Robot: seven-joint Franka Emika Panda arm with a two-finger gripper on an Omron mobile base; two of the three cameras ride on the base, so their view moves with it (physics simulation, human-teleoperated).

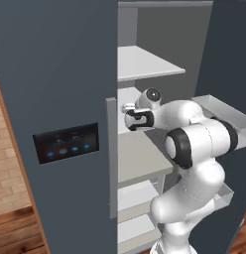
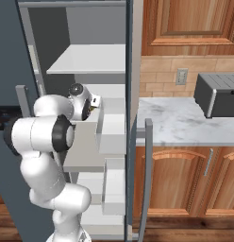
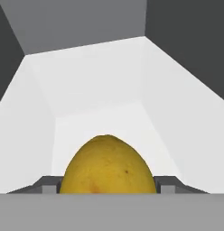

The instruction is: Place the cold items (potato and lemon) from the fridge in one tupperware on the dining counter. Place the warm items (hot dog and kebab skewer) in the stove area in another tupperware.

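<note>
Your gripper [image 3: 107, 191] sat deep inside the open fridge [image 1: 60, 74], its two dark fingers [image 3: 47, 186] set apart with one yellow lemon [image 3: 107, 164] between them, flanked on both sides. You could not tell whether the fingers actually pressed on the skin. The lemon rested on a white shelf [image 3: 100, 90] that ran back to the grey rear wall. From the base cameras, one white arm [image 1: 194, 144] reached in at middle-shelf height. Around it stood several white shelves and two door bins [image 2: 114, 125]. One dark control panel [image 1: 65, 144] with four blue lights sat on the shut fridge door; no writing was readable. To the right, one marble counter [image 2: 175, 125] carried one dark appliance [image 2: 218, 94].
</note>
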